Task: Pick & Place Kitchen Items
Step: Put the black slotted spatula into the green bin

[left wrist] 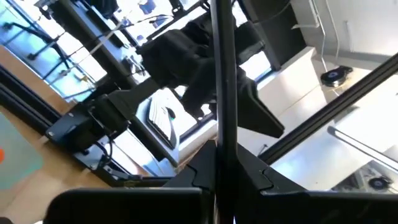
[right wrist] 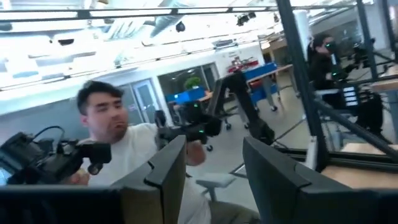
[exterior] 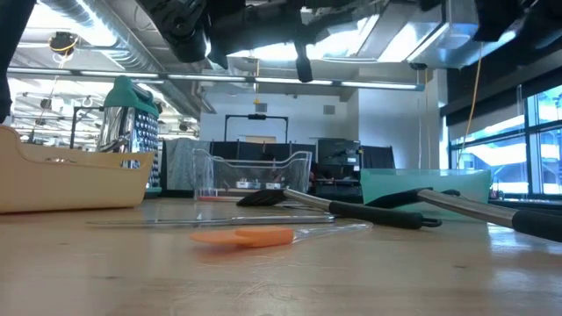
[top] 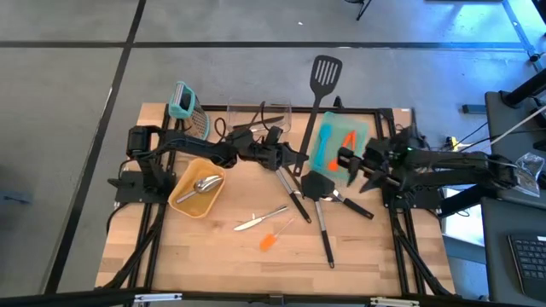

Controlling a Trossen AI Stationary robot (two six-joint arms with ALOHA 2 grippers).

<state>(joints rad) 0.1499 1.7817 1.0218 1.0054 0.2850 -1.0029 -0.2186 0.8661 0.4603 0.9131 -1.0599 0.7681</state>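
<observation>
Left gripper [top: 294,158] sits mid-worktop, fingers clamped narrow on the thin handle of a black slotted turner [top: 325,72]; the handle runs straight out from between the fingers and the head hangs well beyond them, past the worktop's [top: 205,256] far edge. The left wrist view confirms the handle [left wrist: 222,93] pinched between the fingers, pointing up and away. Right gripper [top: 351,162] hovers just across from the left one, over the teal tray [top: 328,128], fingers [right wrist: 165,171] partly apart with nothing between them, aimed off the worktop toward the room, where a person is in view. Progress, judged from the layout: early to middle. The tan bin [top: 181,203] behind the left fingers holds a silver metal scoop [top: 203,185], so at least one item looks placed. An orange spatula [top: 348,141] lies in the teal tray under the right fingers; whether that counts as placed or waiting I cannot tell. Left loose on the worktop: three black-handled utensils [top: 317,189] just below both sets of fingers with handles fanning apart, a metal knife [top: 256,220], and an orange-tipped spatula [top: 271,239] nearer the front edge. A teal grater [top: 188,109] and a clear container [top: 256,115] stand at the far side. The held turner is not yet delivered; most items remain.
</observation>
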